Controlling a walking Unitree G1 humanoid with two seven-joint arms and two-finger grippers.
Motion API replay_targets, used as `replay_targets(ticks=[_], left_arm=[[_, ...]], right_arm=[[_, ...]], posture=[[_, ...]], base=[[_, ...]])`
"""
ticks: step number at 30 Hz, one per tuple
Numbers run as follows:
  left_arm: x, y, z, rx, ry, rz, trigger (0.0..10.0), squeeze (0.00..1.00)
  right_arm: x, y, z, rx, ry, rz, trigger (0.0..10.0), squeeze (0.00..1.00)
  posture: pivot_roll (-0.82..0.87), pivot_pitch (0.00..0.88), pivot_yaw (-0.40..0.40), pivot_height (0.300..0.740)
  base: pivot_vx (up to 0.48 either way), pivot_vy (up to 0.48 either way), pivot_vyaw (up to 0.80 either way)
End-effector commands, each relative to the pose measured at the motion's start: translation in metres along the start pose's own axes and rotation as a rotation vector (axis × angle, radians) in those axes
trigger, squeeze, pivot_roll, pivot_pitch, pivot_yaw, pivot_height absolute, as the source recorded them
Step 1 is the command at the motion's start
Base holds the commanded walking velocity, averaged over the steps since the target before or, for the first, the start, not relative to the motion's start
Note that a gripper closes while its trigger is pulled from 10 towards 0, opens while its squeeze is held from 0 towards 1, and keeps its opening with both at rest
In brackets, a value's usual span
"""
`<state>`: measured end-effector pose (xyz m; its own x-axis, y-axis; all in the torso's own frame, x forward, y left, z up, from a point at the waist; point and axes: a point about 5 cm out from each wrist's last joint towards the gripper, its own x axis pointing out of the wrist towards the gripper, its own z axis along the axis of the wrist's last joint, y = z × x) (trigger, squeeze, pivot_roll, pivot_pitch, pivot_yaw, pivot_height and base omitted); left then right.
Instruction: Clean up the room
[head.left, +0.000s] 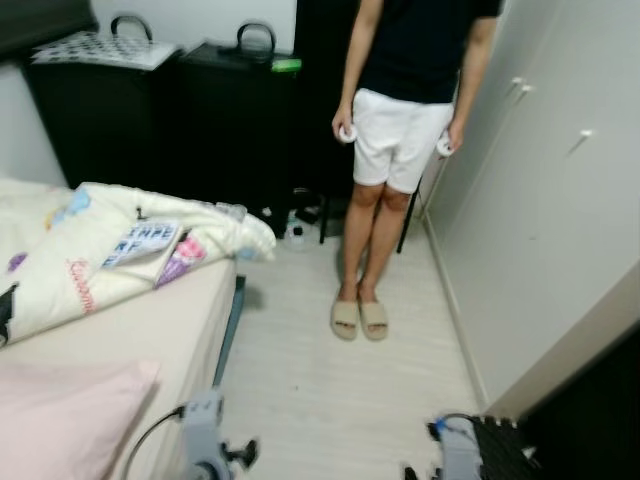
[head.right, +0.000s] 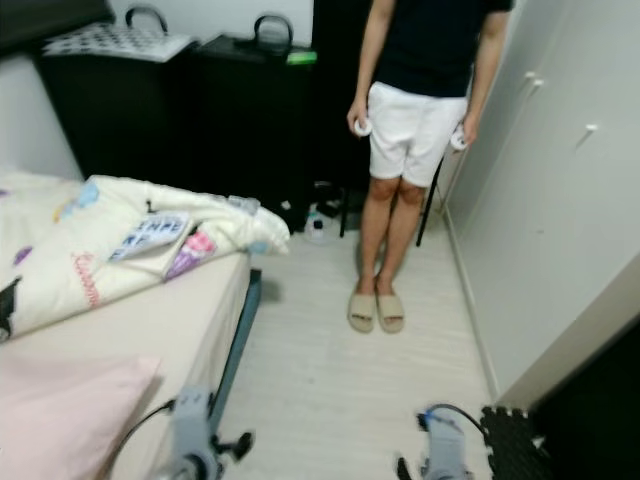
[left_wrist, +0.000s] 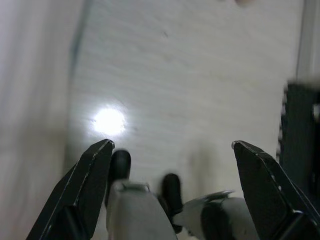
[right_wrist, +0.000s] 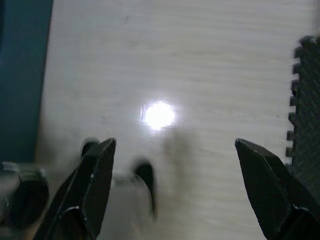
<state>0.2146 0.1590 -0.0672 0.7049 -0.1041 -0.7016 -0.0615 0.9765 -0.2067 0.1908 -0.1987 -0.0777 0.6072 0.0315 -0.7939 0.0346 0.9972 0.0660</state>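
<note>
Left eye view: blanket (head.left: 120, 255) with unreadable lettering; left claw (left_wrist: 172, 150) and right claw (right_wrist: 175, 147) agape over floor (head.left: 330, 380)

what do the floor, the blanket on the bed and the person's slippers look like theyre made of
Floor: pale wood-look laminate or vinyl, glossy, with faint grain lines and a light glare. Blanket: soft printed fabric, matte and rumpled into folds. Slippers: beige foam or rubber slides, matte, probably moulded.

person (head.left: 405, 120): 1 | sandals (head.left: 358, 319): 2 | bed (head.left: 150, 330): 1 | pillow (head.left: 60, 415): 1 | black cabinets (head.left: 170, 110): 2
</note>
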Motion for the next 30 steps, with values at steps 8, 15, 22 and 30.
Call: replay_targets(ticks=[8,15,22,30], left_arm=[[-0.004,0.002,-0.014,-0.033,0.043,-0.007,10.0,0.0],[-0.004,0.003,-0.016,-0.036,0.044,-0.014,10.0,0.0],[-0.005,0.004,-0.017,-0.039,0.049,-0.018,10.0,0.0],[-0.006,0.006,-0.017,-0.038,0.054,-0.02,10.0,0.0]], right_arm=[[-0.001,-0.003,-0.003,-0.046,0.019,-0.013,10.0,0.0],[-0.001,0.001,-0.008,-0.069,0.035,-0.009,10.0,0.0],[-0.002,0.003,-0.013,-0.077,0.049,-0.007,10.0,0.0],[-0.002,0.005,-0.016,-0.087,0.058,0.001,10.0,0.0]], posture=[[-0.02,0.0,-0.105,0.74],[-0.02,0.0,-0.105,0.74],[-0.02,0.0,-0.101,0.74],[-0.01,0.0,-0.097,0.74]], base=[[0.0,0.0,0.75],[0.0,0.0,0.75],[0.0,0.0,0.75],[0.0,0.0,0.75]])
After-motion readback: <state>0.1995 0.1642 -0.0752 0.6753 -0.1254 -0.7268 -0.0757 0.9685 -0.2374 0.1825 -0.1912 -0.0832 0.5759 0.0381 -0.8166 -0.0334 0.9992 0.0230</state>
